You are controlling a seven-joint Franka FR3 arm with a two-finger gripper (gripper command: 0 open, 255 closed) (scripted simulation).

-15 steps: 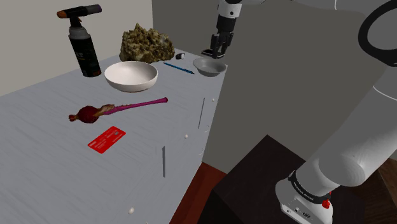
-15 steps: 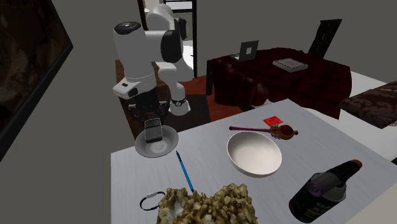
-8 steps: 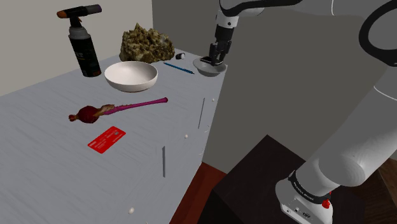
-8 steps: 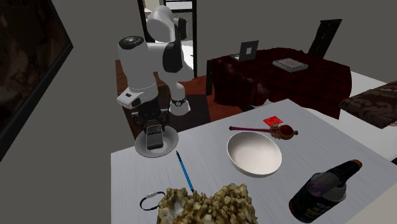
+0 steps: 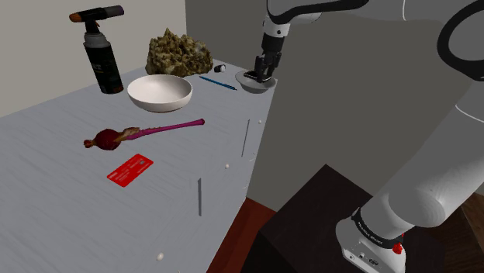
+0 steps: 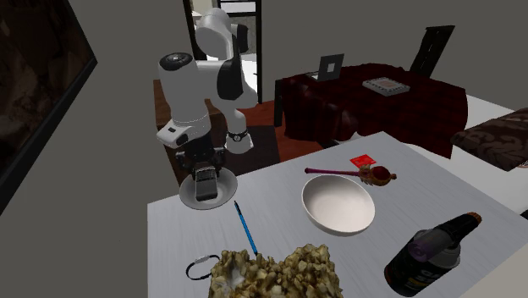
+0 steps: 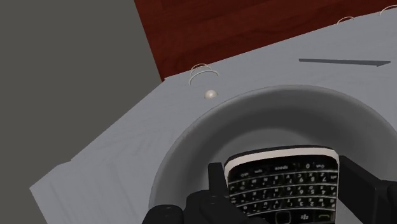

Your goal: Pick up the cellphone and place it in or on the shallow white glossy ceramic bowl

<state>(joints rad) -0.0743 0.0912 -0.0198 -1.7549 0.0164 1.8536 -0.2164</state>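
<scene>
The cellphone [image 7: 283, 184] is black with a keypad and a pale rim. My gripper [image 7: 283, 194] is shut on it, one finger on each side. It sits low inside the small shallow grey-white bowl [image 7: 191, 146], close to the bowl's floor. This bowl [image 5: 256, 85] stands at the table's far corner in the shoulder view, with the gripper [image 5: 261, 74] reaching down into it. From the second exterior view the phone [image 6: 204, 182] is nearly flat in the bowl [image 6: 186, 196] beneath the gripper [image 6: 204, 172].
A larger white bowl [image 5: 160, 91] stands near a blue pen [image 5: 218, 83], a rough rock [image 5: 178, 53] and a dark bottle [image 5: 103, 58]. A purple-handled utensil [image 5: 147, 133] and a red card [image 5: 129, 170] lie nearer. The table edge [image 7: 159, 89] runs just beyond the small bowl.
The gripper has come down with the cellphone from above the small bowl into it. Over the last half second it has hardly moved.
</scene>
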